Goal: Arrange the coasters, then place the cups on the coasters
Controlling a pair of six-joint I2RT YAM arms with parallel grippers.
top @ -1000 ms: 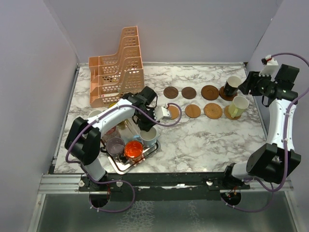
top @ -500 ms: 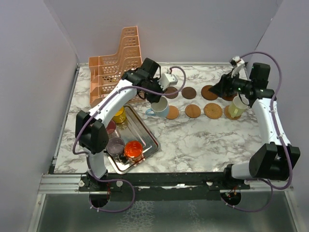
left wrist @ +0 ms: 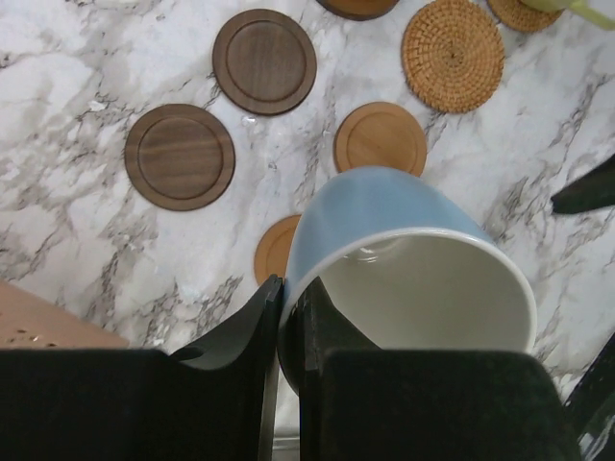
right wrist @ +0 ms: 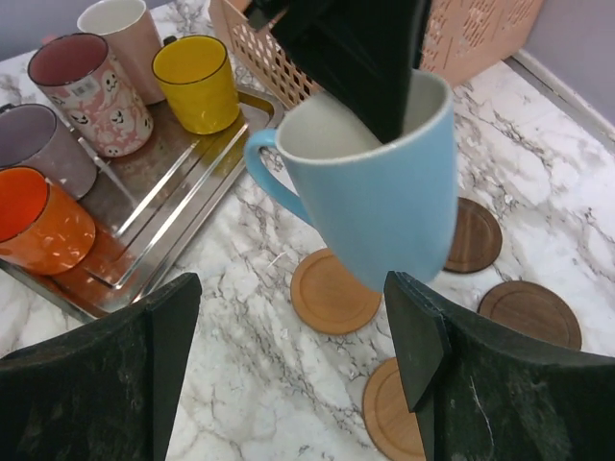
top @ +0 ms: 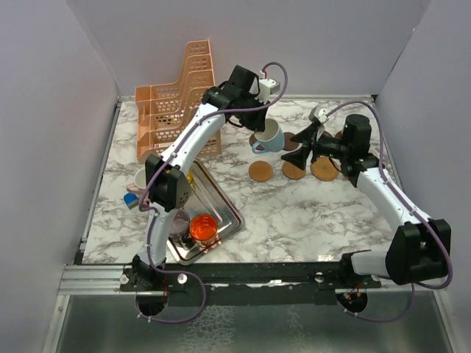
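Shows the left gripper (left wrist: pixel 283 322) pinched tight on the rim of the blue cup (left wrist: pixel 384 240), one finger inside the wall and one outside. Holds that cup off the table (top: pixel 294 213), tilted, with its mouth toward the left wrist camera. Places it at upper centre of the top view, over the rows of coasters.

Shows beneath it, in the left wrist view, two dark coasters (left wrist: pixel 179 157) at upper left. Adds a tan coaster (left wrist: pixel 381 139) at centre, a second tan coaster (left wrist: pixel 276 252) half hidden behind the cup, and a woven coaster (left wrist: pixel 452 53) at upper right.

Shows the right gripper (top: pixel 300 145) just right of centre in the top view, spread wide and gripping nothing, pointing left toward the blue cup. Frames the cup, in the right wrist view, between that gripper's dark fingers (right wrist: pixel 144 375) at the lower corners. Leaves a gap between fingers and cup, with the handle to the cup's left.

Puts a silver tray (right wrist: pixel 192 192) at left in the right wrist view. Sets on it a yellow cup (right wrist: pixel 197 82), an orange cup (right wrist: pixel 38 226), a grey cup (right wrist: pixel 34 144) and a pink patterned cup (right wrist: pixel 82 96). Shows a white cup (right wrist: pixel 123 34) behind them, on or off the tray unclear.

Shows a peach rack (top: pixel 176 110) at upper left of the top view.
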